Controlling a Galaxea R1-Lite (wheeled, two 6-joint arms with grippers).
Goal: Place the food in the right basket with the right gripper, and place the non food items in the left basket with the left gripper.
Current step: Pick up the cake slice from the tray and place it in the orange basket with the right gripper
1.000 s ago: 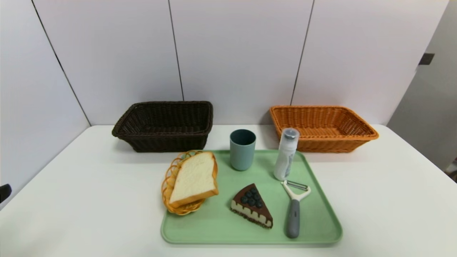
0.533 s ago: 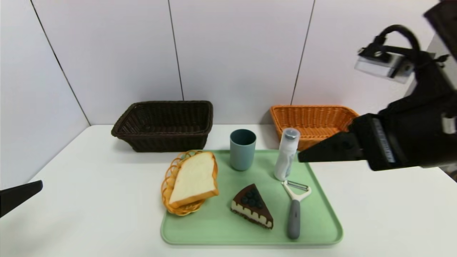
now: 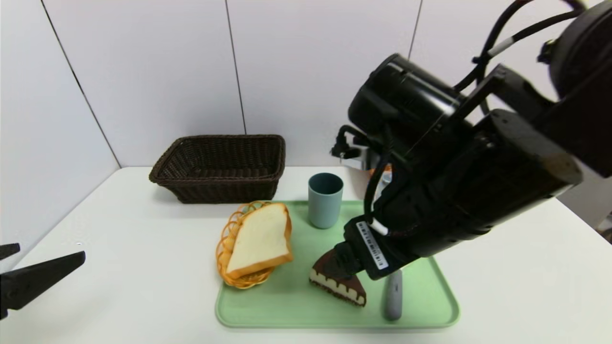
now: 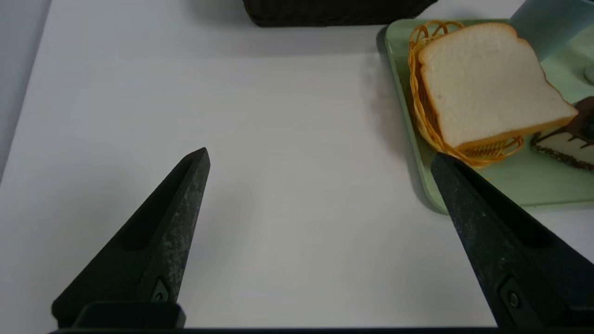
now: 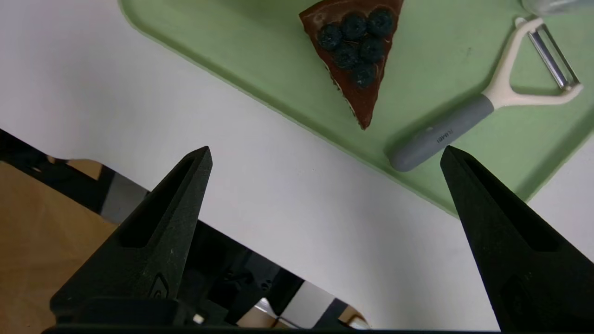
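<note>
altogether one cup (image 3: 325, 199), one bread slice (image 3: 260, 239), one cake wedge (image 5: 355, 51)

The right arm (image 3: 459, 191) looms over the green tray (image 3: 287, 306), covering part of the cake slice (image 3: 342, 286).

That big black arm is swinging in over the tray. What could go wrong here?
The right end effector, open, hangs near the cake slice, with the peeler close beside it; it might nudge or grab the peeler instead. The arm also hides the orange basket in the head view, so aiming the drop may be harder.

Green tray (image 3: 287, 306); dark-brown woven basket (image 3: 220, 167); blue-grey cup (image 3: 325, 200).
</note>
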